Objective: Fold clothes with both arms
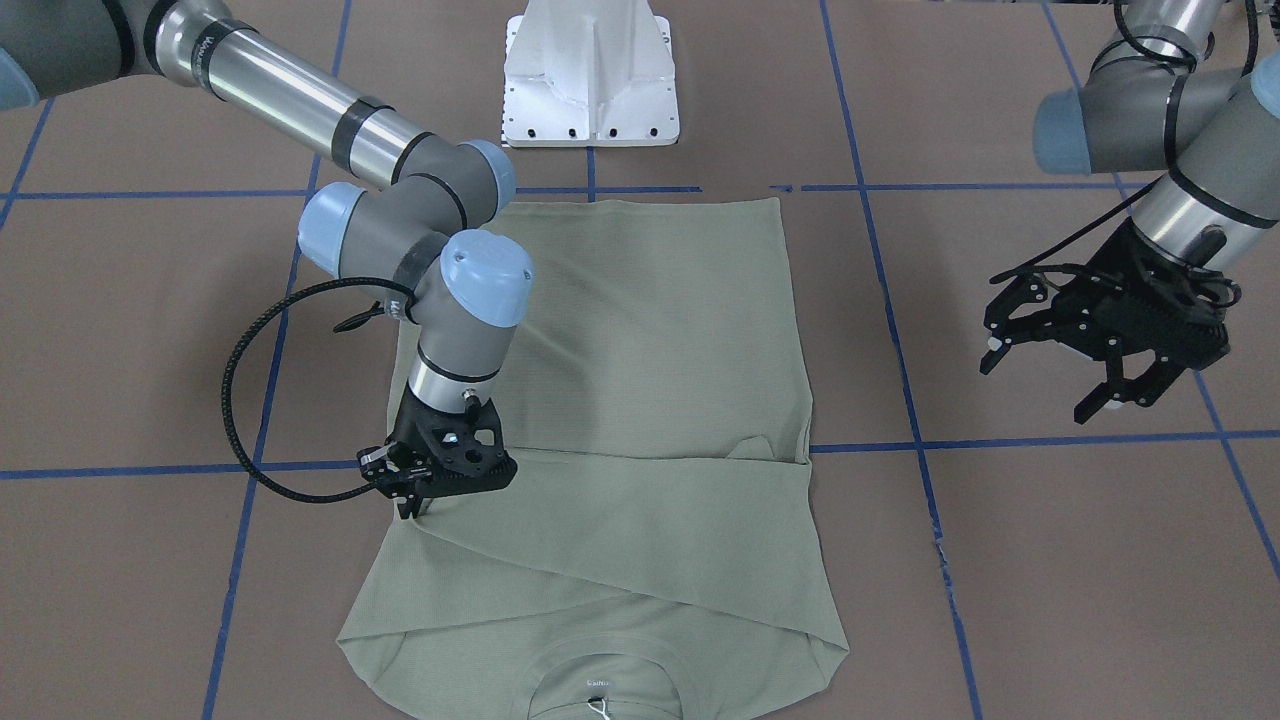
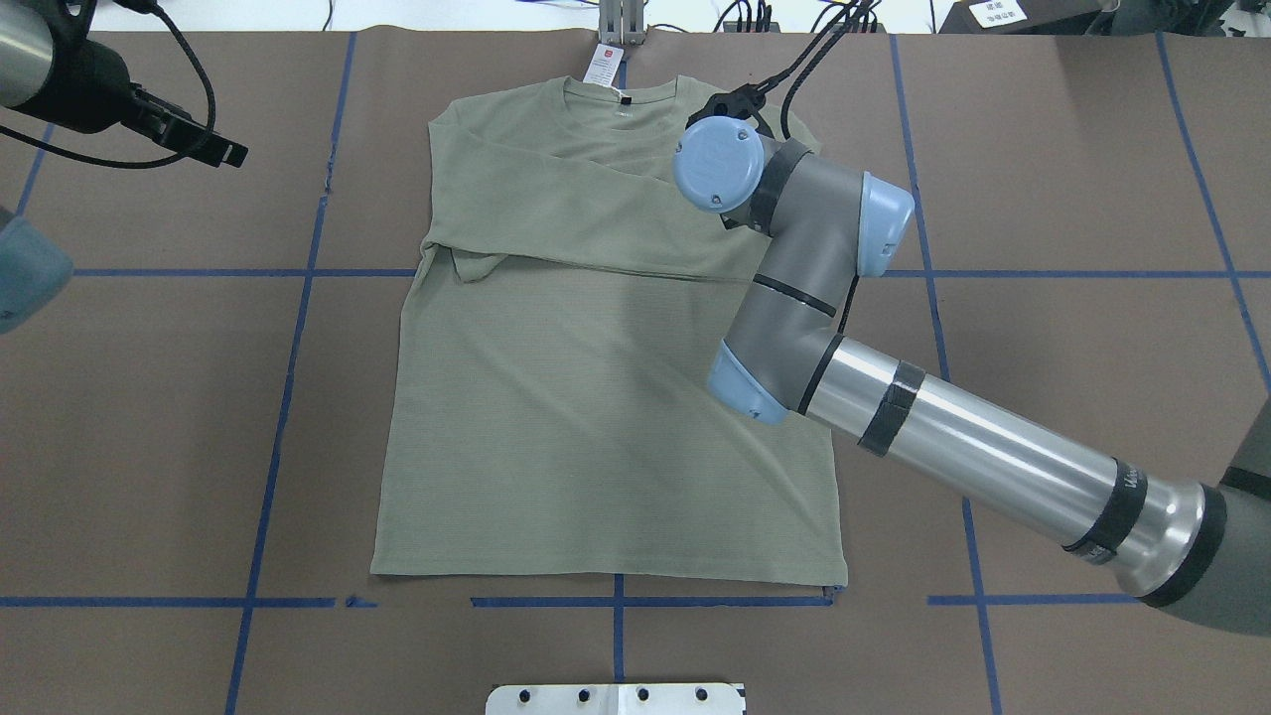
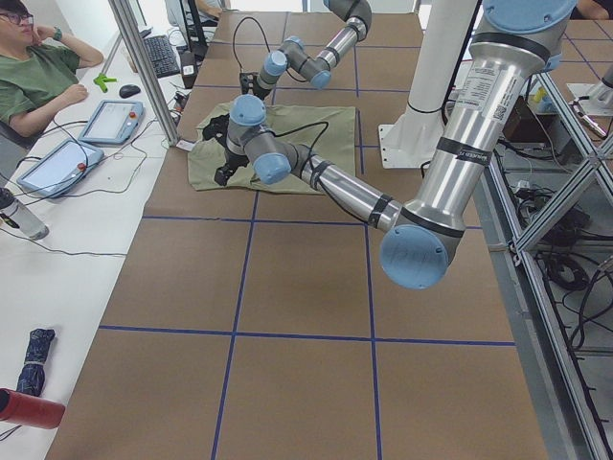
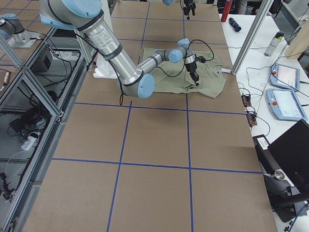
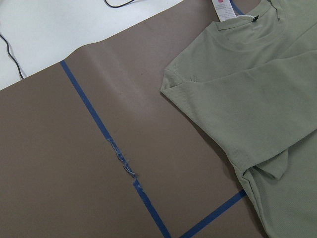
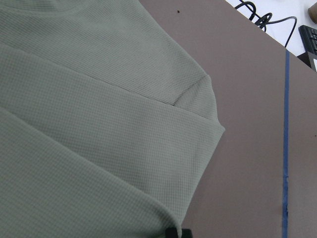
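Sage-green shirt [image 1: 640, 350] flat in the middle of the table [image 1: 1000, 560], hem toward the white base pedestal [image 1: 590, 75], collar [image 1: 600, 685] toward the operators' side, both sleeves laid across the chest. Right gripper [image 1: 408, 508] down on the shirt's edge at the sleeve fold, fingers close together; cannot tell whether pinching cloth or only touching it. Left gripper [image 1: 1035, 390] spread wide, in the air, well apart from the shirt. Risks, as a guess: lifting from that single edge with no hold on the other side, so dragging the whole knit askew; catching only the top layer and pulling the crossed sleeves loose; grabbing too many layers and bunching the fold line. Hidden: right fingertips under the wrist joints in the overhead view; only a black sliver in the right wrist view; collar cut by the front view's bottom edge; chest logo not made out; hang tag [image 2: 603, 65] at the table's far edge, print unreadable.
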Robot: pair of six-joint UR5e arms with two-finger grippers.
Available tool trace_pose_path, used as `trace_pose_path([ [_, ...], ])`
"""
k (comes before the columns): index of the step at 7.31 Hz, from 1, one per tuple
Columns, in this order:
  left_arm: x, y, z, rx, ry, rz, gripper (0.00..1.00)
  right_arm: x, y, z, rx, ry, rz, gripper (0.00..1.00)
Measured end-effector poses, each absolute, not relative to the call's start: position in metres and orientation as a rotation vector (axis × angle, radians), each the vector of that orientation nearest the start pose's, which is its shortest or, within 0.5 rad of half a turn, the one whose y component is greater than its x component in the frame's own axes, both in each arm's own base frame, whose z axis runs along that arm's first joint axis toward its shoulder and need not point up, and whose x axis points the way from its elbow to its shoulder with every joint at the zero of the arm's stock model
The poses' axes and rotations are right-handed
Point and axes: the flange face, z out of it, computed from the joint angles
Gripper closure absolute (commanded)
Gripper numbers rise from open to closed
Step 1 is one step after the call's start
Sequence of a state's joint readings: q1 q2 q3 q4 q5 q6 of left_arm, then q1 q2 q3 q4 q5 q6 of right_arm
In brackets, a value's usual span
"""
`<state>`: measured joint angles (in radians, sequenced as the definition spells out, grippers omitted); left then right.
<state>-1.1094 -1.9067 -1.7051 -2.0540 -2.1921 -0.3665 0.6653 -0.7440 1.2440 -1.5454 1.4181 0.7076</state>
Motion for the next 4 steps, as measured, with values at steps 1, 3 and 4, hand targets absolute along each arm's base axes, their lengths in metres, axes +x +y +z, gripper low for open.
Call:
trace_pose_path([
  [1,0.2058,-0.5828,0.3511,0.615,0.898,0.381,0.0,-0.5264,-0.6092,0.3065,0.48,-0.276,-0.156,0.01],
  [3,0.2059,-0.5829,0.3505,0.616,0.899,0.381,0.0,-0.5242,-0.6116,0.3098,0.505,-0.309,-0.141,0.0],
  [4,0.2062,-0.5829,0.3501,0.615,0.9,0.378,0.0,-0.5198,-0.6151,0.3051,0.506,-0.36,-0.128,0.0],
])
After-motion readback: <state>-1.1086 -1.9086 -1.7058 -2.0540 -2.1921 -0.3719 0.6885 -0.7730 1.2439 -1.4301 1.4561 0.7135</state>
